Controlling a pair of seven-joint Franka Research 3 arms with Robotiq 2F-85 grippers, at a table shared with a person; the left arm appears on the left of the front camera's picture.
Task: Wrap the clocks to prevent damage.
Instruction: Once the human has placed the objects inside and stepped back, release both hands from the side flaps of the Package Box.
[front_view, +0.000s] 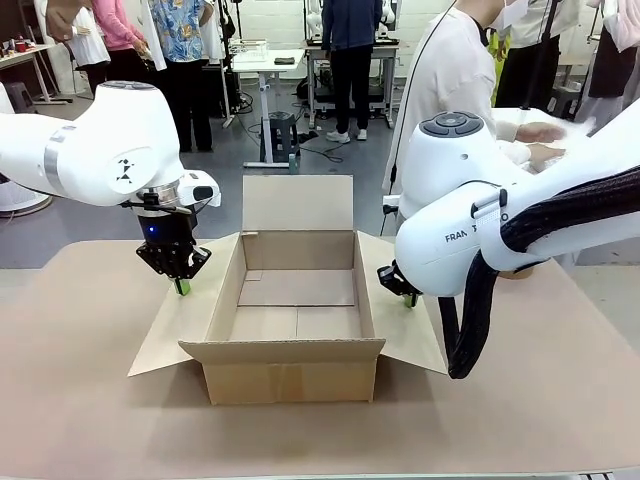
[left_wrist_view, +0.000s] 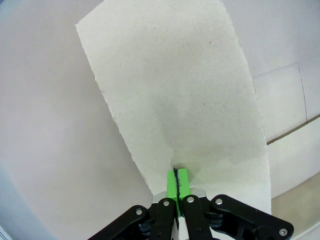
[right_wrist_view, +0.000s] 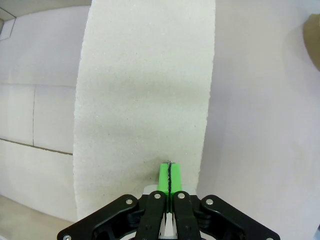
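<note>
The box (front_view: 290, 380) stands open on the table (front_view: 90, 420), between the two grippers. The left gripper (front_view: 183, 287) rests its tips on the left flap (front_view: 180, 335), with the box's cavity to its right. The right gripper (front_view: 412, 298) touches the right flap (front_view: 405, 335), with the cavity to its left.

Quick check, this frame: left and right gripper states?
Left gripper: closed, nothing held, tips on the brown cardboard box's left flap.
Right gripper: closed, nothing held, tips on the box's right flap.
</note>
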